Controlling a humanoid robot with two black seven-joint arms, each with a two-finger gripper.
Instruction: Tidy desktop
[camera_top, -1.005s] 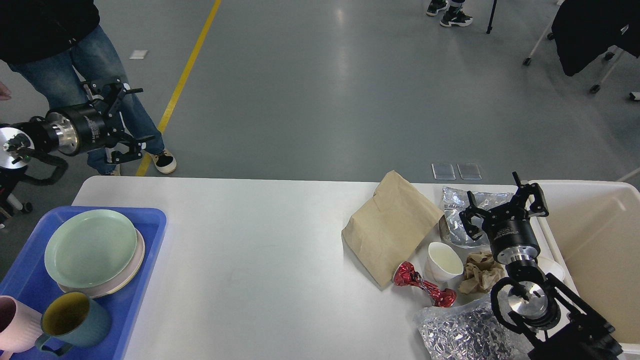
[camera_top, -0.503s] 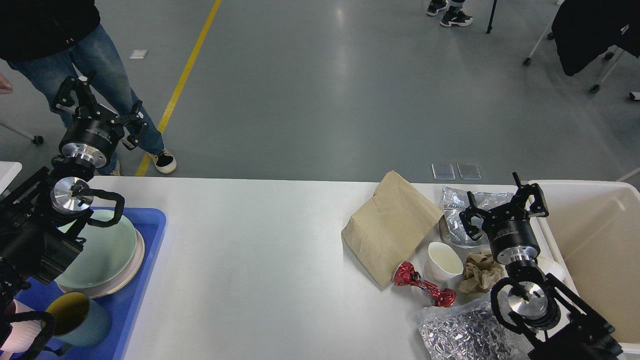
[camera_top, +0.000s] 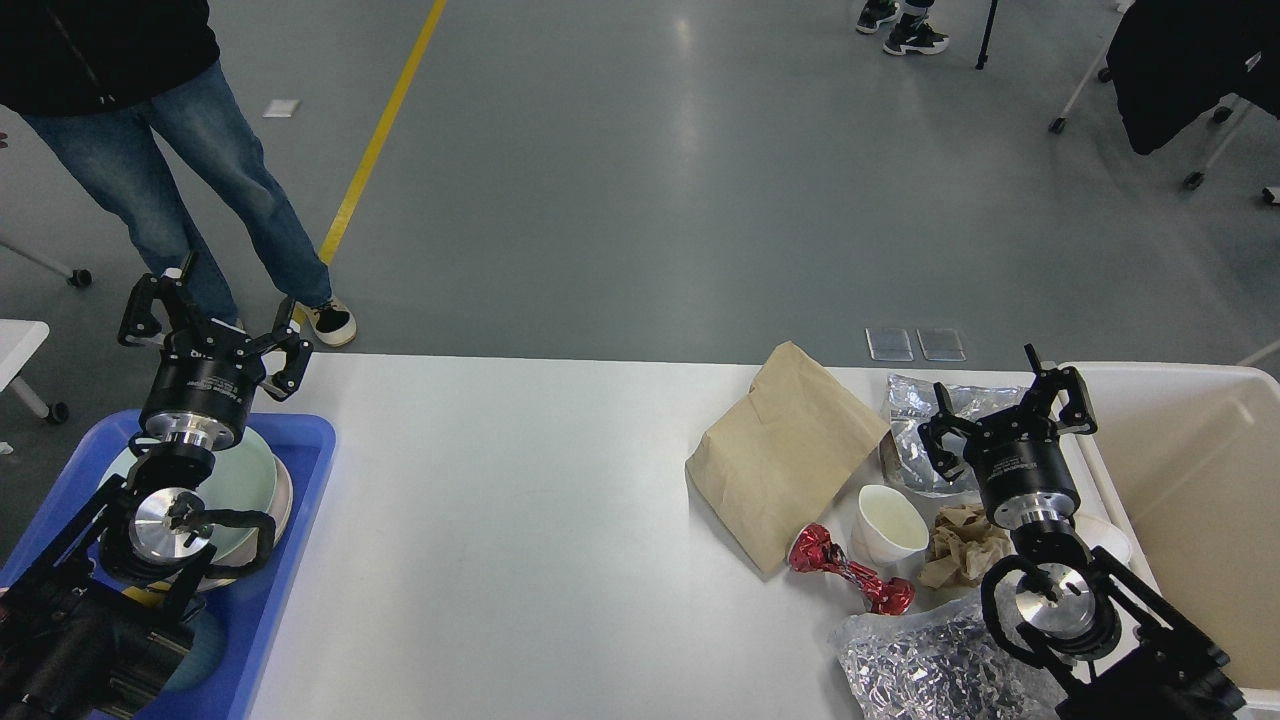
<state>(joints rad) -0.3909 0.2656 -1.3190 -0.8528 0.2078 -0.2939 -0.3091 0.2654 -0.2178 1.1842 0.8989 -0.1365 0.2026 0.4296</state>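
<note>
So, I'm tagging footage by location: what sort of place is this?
Probably a lab or industrial hall, not a home: grey painted floor with a yellow line, wheeled chair legs, and a bystander beside the desktop.

The white table (camera_top: 520, 520) carries a blue tray (camera_top: 300, 500) at its left edge and a beige bin (camera_top: 1190, 480) at its right. Clustered near the bin lie a brown paper bag (camera_top: 780, 455), a clear plastic bag (camera_top: 915, 420), a white cup (camera_top: 888, 525) on its side, a red wrapper (camera_top: 845, 572), crumpled brown paper (camera_top: 962, 545) and a silvery foil bag (camera_top: 925, 665).
</note>
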